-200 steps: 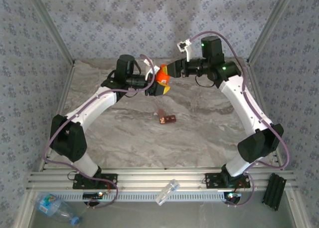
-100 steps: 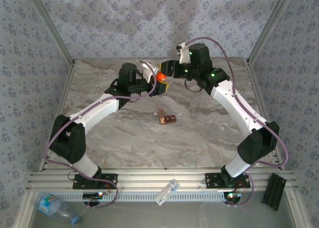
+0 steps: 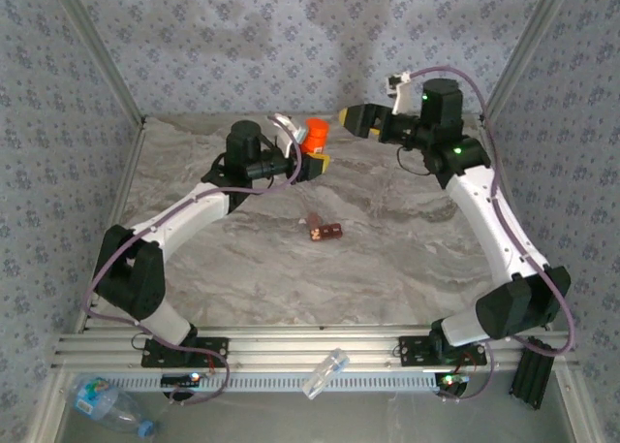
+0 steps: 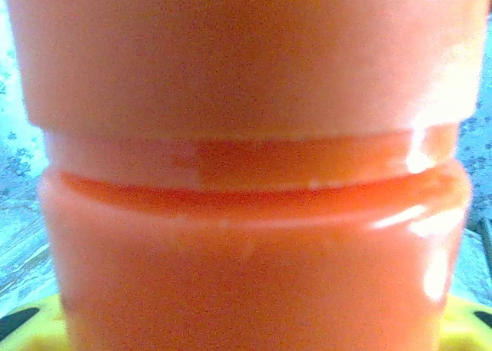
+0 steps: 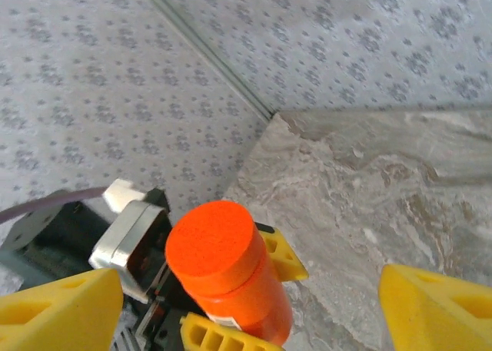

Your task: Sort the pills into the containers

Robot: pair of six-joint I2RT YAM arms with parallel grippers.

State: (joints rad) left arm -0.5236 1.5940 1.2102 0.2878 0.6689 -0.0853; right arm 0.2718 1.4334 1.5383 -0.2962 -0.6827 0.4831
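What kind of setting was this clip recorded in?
Probably a purpose-built robot test booth, not a home: grey marble-patterned tabletop, blue floral-patterned backdrop walls on slanted aluminium frame posts, and a ribbed aluminium mounting rail along the near edge.

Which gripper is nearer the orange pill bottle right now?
Left. The left gripper is clamped around the lower part of the pill bottle; the right gripper hangs open off to the bottle's right, apart from it.

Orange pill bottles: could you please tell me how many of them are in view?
1. The orange pill bottle is held in the left gripper, over the far middle of the table. Others could be hidden behind the arms.
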